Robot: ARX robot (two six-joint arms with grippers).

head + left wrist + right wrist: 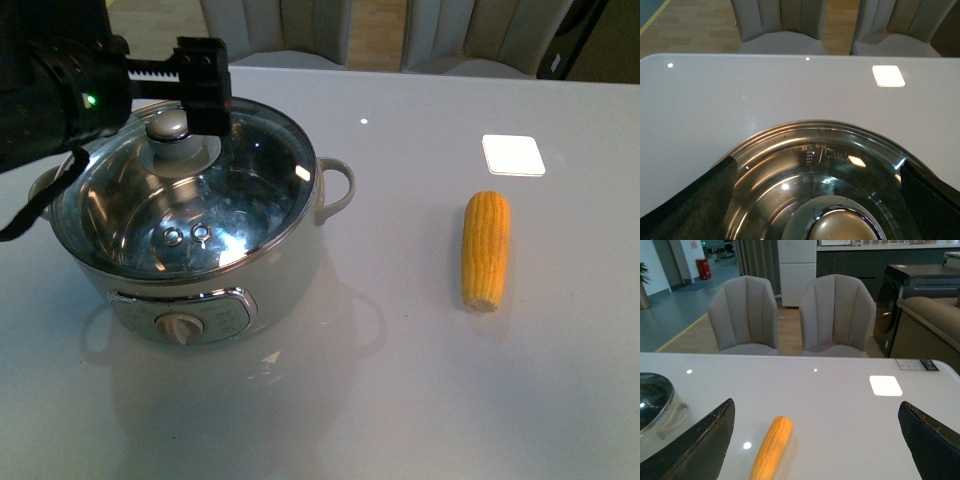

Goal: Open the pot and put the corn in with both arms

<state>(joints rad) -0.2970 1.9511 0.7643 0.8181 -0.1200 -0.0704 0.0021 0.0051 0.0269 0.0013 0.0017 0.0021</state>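
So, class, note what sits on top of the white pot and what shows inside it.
A glass lid with a knob covers the pot; the open left claw hangs over it. Through the glass: steel bowl, partly hidden by glare.

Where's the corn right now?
In the front view the corn lies on the right, just nearer than the white tile and clear of the pot.

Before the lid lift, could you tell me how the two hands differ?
The left hand hovers over the pot lid, fingers flanking its knob; the right hand hangs above the table near the corn. The front view shows the left hand, not the right. Both are open.
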